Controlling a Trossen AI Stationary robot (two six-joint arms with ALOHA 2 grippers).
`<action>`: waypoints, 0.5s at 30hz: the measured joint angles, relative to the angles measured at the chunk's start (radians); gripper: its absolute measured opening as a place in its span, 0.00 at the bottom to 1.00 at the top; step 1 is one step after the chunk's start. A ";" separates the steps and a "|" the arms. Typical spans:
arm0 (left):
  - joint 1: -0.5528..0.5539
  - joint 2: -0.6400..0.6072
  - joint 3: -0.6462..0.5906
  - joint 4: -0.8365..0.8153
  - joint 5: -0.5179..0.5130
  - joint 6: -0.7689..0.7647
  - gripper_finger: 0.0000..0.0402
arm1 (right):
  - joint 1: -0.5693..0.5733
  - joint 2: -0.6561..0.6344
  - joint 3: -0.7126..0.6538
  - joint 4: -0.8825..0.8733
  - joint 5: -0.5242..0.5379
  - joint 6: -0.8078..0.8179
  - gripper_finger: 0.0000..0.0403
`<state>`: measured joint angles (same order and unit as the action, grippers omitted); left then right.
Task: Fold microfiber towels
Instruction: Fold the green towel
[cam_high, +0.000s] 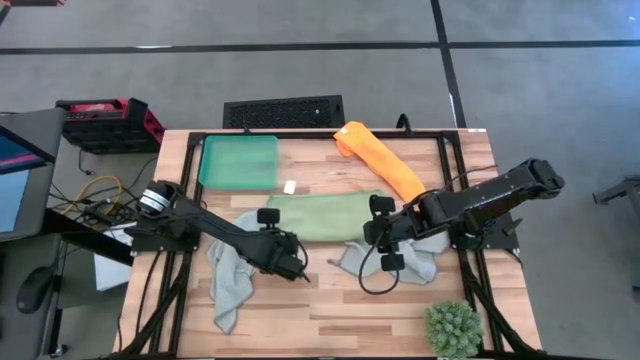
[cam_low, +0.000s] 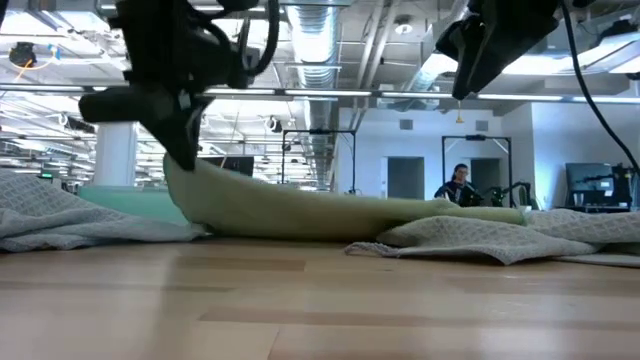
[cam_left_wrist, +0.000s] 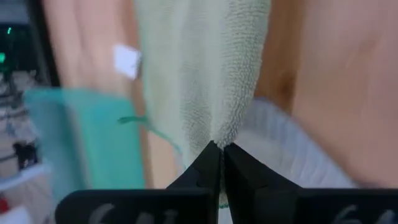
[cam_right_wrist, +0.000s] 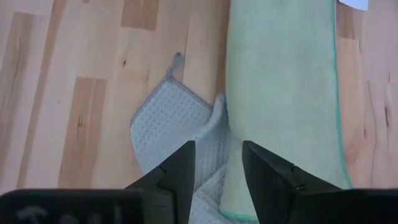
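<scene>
My left claw (cam_left_wrist: 219, 149) is pinched tight on the left end of the light green towel (cam_high: 325, 214), and in the low view that end lifts off the surface (cam_high: 330, 310) while the rest of the towel lies flat, a long band stretched across the middle. It looks folded once lengthwise, though I cannot be sure of that. My right claw (cam_right_wrist: 217, 163) hangs over the green towel's other end with its fingers apart and nothing between them.

Taking the green towel as my mark: one pale grey towel (cam_high: 232, 280) lies rumpled just off its left end on the near side, under my left arm; the second grey towel (cam_high: 405, 262) is bunched against its right end, beneath my right claw. The orange towel (cam_high: 380, 160) lies crumpled on the far side, beyond its right end. The green tray (cam_high: 240, 162) sits beyond its left end, with a small white tag (cam_high: 290, 186) between the two. The plant ball (cam_high: 455, 328) rests well off toward the near right corner.

So I judge the job barely begun: one towel mid-fold at best, and three not yet touched into shape.
</scene>
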<state>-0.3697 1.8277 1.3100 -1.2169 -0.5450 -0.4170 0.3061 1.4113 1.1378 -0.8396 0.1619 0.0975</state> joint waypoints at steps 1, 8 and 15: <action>0.001 -0.004 0.012 -0.040 0.001 -0.016 0.00 | 0.000 0.000 0.000 -0.002 0.000 0.000 0.38; 0.001 -0.016 0.042 -0.301 0.086 -0.155 0.00 | 0.000 0.000 0.000 -0.032 0.000 0.000 0.38; 0.010 -0.016 0.042 -0.272 0.059 -0.097 0.00 | 0.000 0.000 0.000 -0.050 0.000 -0.001 0.38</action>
<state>-0.3601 1.8120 1.3521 -1.4893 -0.4864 -0.5142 0.3061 1.4113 1.1378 -0.8894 0.1619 0.0963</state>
